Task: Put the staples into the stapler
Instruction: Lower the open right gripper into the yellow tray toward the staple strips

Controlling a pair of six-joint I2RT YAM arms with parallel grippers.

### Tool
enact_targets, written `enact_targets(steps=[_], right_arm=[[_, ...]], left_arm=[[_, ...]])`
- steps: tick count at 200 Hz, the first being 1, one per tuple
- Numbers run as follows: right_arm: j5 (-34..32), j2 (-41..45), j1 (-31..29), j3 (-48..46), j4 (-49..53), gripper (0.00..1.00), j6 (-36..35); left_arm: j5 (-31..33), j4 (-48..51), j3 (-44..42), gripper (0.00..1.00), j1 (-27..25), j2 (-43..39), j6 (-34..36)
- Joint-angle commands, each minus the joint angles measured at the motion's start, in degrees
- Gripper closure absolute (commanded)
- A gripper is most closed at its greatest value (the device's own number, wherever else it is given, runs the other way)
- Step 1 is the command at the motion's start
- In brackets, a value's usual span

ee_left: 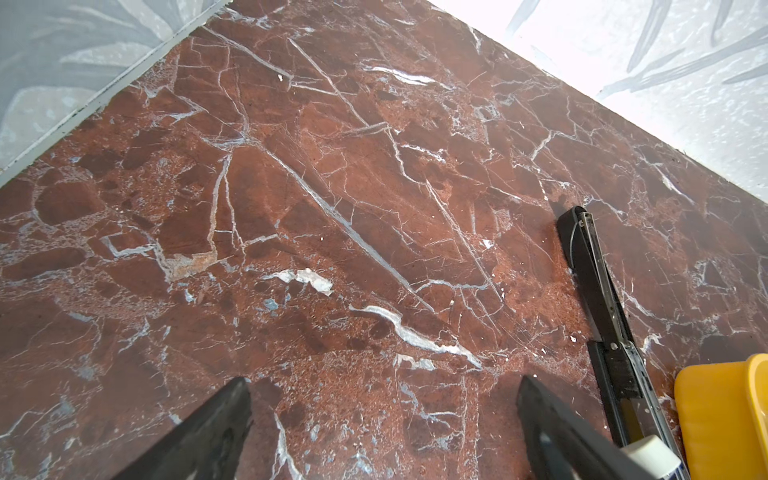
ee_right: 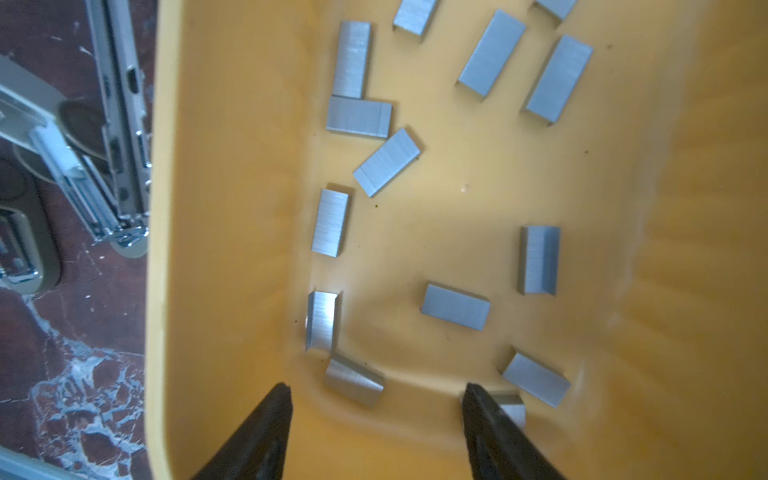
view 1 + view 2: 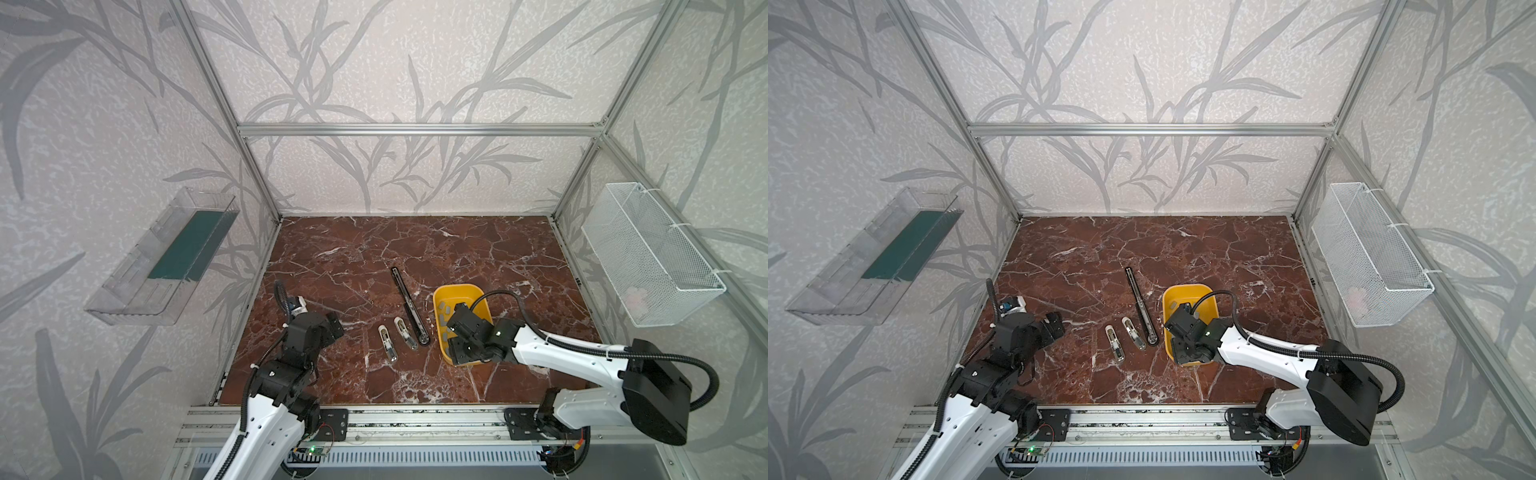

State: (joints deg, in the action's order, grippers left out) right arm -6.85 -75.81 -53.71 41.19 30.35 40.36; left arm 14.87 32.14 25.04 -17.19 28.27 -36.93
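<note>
Gaping left claw (image 1: 384, 384); right claw (image 2: 376, 390) parted.

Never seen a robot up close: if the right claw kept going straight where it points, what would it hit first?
The right gripper, open, points into the yellow bin; likely first the staple strip just ahead between its jaws, else the bin floor. Depth is unclear.

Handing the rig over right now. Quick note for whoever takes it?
Left claw: open, empty, above bare table.
Right claw: open, empty, poised over the staples in the yellow bin.
Things: every strip in view lies loose in the bin. The long black stapler lies opened flat beside the bin, with two cream mini staplers on its other side.
Done: no strip picked up, none visibly loaded.
Left: grasp a strip, seat it in a stapler, close it.
</note>
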Motion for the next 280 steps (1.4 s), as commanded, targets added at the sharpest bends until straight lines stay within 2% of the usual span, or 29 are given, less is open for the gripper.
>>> enact_targets(steps=[1, 71, 101, 182, 219, 223, 280], right_arm=[[0.8, 0.6, -1.4, 0.4, -0.3, 0.34, 1.3], [1.6, 1.7, -4.6, -1.2, -2.8, 0.34, 2.8], [-0.1, 2.4, -6.2, -1.6, -2.1, 0.34, 3.2], [-13.8, 14.0, -6.1, 0.6, 5.1, 0.32, 1.3], [-17.0, 18.1, -5.4, 1.1, 5.2, 0.31, 0.0], [-17.0, 18.2, -3.4, 1.1, 5.2, 0.31, -0.2], [-16.5, 15.5, 2.3, 1.6, 4.4, 0.31, -1.7]], left_arm=[[0.5, 0.2, -0.6, 0.01, 0.1, -0.4, 0.5], [0.3, 0.2, -0.7, 0.01, 0.1, -0.4, 0.5], [0.2, 0.0, -0.7, 0.01, 0.1, -0.2, 0.6], [0.2, 0.4, -0.5, 0.01, 0.1, -0.2, 0.8], [0.2, 0.2, -0.5, 0.01, 0.1, -0.2, 0.9], [0.2, 0.2, -0.5, 0.01, 0.1, -0.2, 0.9], [-0.1, 0.1, -0.4, 0.01, 0.1, -0.2, 1.1]])
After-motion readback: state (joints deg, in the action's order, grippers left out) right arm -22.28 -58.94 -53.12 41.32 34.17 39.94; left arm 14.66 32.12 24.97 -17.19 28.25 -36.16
